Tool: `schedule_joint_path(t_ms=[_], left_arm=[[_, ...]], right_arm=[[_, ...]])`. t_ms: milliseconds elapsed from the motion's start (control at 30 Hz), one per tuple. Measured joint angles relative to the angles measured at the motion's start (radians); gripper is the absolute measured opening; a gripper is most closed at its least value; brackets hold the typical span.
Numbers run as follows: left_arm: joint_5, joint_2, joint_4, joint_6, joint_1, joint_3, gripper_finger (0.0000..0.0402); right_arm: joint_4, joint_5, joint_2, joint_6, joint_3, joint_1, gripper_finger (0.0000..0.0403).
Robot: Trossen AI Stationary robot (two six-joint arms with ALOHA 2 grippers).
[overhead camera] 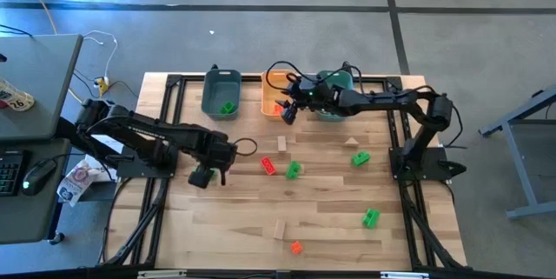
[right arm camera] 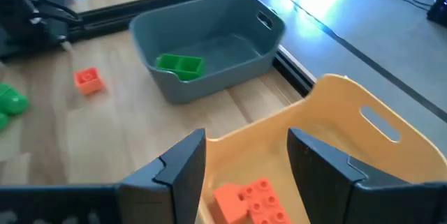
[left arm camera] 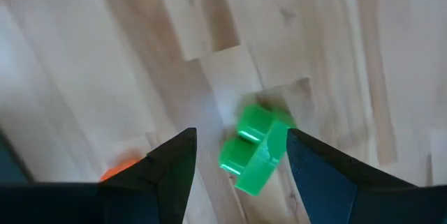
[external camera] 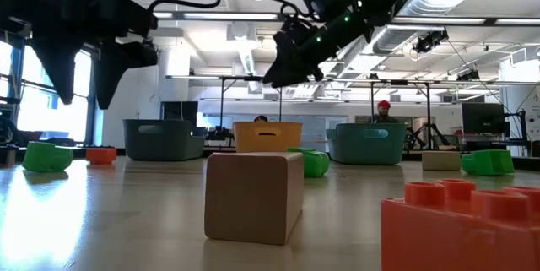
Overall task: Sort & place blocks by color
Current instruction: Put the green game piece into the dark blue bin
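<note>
The wooden table (overhead camera: 330, 218) carries three bins along its far edge: a teal bin (overhead camera: 221, 93) on the left, an orange bin (overhead camera: 271, 95) in the middle and a second teal bin (overhead camera: 334, 105) on the right. The left arm reaches in from the left side, its pincer (overhead camera: 207, 175) hanging above the boards with the fingers spread and nothing between them (a green block (left arm camera: 253, 148) lies on the table straight beneath the gap). The right arm stretches from the right side towards the far edge, its pincer (overhead camera: 287, 110) poised over the orange bin, fingers apart and empty. Two red-orange blocks rest inside that orange bin, and one green block (overhead camera: 228, 107) sits in the left teal bin. The remaining blocks are scattered on the table: a red one (overhead camera: 269, 166) just beside a green one (overhead camera: 294, 170) near the middle, a tan one (overhead camera: 281, 144) a little farther back, a green one (overhead camera: 360, 159) and a tan one (overhead camera: 351, 142) towards the right, a green one (overhead camera: 371, 218) nearer, and a tan one (overhead camera: 280, 229) and a red one (overhead camera: 296, 247) by the near edge
</note>
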Motion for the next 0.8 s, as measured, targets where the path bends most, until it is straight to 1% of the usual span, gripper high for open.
schedule_joint_path(t_ms=[100,233,367,600,800], left_arm=[[0.023,0.0,0.0,0.03,-0.027,0.0,0.0209],[0.025,0.011,-0.017,0.036,-0.058,0.0,0.0209],[-0.019,0.045,-0.062,0.023,-0.085,0.0,0.0209],[-0.029,0.105,-0.064,-0.006,-0.118,0.0,0.0209],[-0.091,0.18,-0.067,-0.037,-0.132,0.0,0.0209]], right_arm=[[-0.004,0.0,-0.001,0.0,0.0,0.023,0.0188],[-0.011,0.0,-0.001,0.0,0.0,0.055,0.0188],[-0.01,0.001,-0.001,0.0,0.0,0.084,0.0188],[-0.006,0.005,-0.001,0.001,0.0,0.127,0.0188],[-0.008,0.069,0.0,0.005,0.0,0.164,0.0188]])
